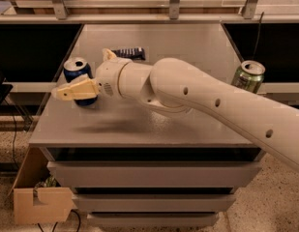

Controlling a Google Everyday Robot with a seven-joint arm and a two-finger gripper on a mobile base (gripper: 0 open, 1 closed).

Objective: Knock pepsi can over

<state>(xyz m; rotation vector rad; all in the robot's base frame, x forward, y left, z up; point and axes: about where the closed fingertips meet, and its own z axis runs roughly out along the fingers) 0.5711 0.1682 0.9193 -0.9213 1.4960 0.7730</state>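
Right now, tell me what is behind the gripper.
The pepsi can stands upright behind the gripper at the table's left edge, top showing; the gripper covers its lower front. Contact unclear.

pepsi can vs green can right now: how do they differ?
Colour: the pepsi can is blue; the green can is green and silver.
Place: the pepsi can stands on the left part of the table; the green can stands by its right edge.
Access: the gripper is right in front of the pepsi can and hides its lower part; the green can is far from the gripper.
Shared: both are upright, with silver tops.
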